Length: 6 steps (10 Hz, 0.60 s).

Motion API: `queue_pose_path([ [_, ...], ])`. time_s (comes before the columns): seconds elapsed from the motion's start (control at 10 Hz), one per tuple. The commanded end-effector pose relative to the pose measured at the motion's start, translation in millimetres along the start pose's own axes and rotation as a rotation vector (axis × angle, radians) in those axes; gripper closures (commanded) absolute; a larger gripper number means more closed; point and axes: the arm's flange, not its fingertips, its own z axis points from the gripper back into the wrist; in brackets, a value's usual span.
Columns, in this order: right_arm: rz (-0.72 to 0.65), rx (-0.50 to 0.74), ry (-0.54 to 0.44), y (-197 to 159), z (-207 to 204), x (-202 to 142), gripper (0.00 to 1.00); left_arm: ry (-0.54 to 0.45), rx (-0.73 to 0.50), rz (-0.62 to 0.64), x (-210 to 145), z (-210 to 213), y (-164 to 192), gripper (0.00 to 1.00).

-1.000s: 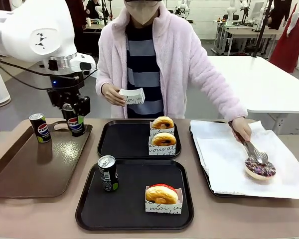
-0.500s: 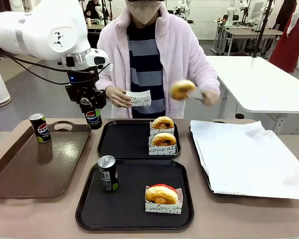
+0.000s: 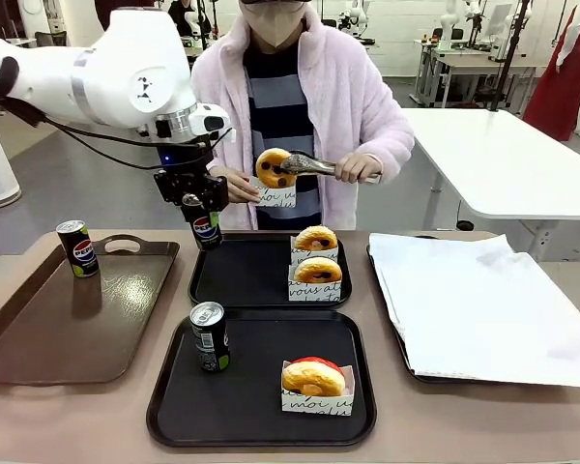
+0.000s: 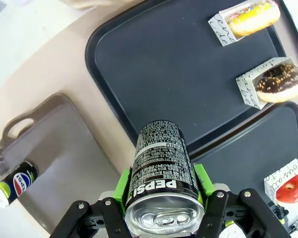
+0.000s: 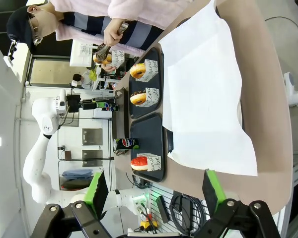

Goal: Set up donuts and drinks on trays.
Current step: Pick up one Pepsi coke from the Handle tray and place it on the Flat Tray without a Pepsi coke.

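My left gripper (image 3: pixel 201 215) is shut on a black Pepsi can (image 3: pixel 206 230), held in the air over the far-left corner of the far black tray (image 3: pixel 237 275). In the left wrist view the can (image 4: pixel 161 158) stands between the green pads (image 4: pixel 122 182), above that tray (image 4: pixel 179 74). Two donuts (image 3: pixel 315 238) (image 3: pixel 318 270) in paper holders sit on the far tray. The near black tray (image 3: pixel 242 406) carries a second can (image 3: pixel 210 336) and a red-iced donut (image 3: pixel 313 377). The person holds a donut (image 3: pixel 273 166) in tongs over a paper holder (image 3: pixel 275 196). My right gripper (image 5: pixel 156 193) is open, off the table's right end.
A glossy brown tray (image 3: pixel 68 338) with handles lies at the left with one can (image 3: pixel 76 248) on it. A tray lined with white paper (image 3: pixel 483 300) is at the right. The person stands close behind the far tray.
My left gripper has carried the can to the right, from over the brown tray to over the far black tray's corner. The person lifted a donut off the paper-lined tray with tongs.
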Motion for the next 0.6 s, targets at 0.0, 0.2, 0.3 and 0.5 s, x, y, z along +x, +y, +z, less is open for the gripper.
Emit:
queue_pose_path([
  [0.0, 0.018, 0.022, -0.011, -0.4, 0.1, 2.2, 0.0, 0.007, 0.028, 0.028, 22.1, -10.8, -3.5, 0.41],
  [0.2, 0.018, 0.022, -0.011, -0.4, 0.1, 2.2, 0.0, 0.06, 0.048, 0.043, 35.0, -33.4, -1.7, 0.41],
  [0.3, 0.018, 0.022, -0.011, -0.4, 0.1, 2.2, 0.0, 0.09, 0.052, 0.041, 33.6, -39.0, -0.2, 0.41],
  [0.5, 0.018, 0.022, -0.011, -0.4, 0.1, 2.2, 0.0, 0.133, 0.042, -0.009, 6.0, -26.4, 6.9, 0.41],
])
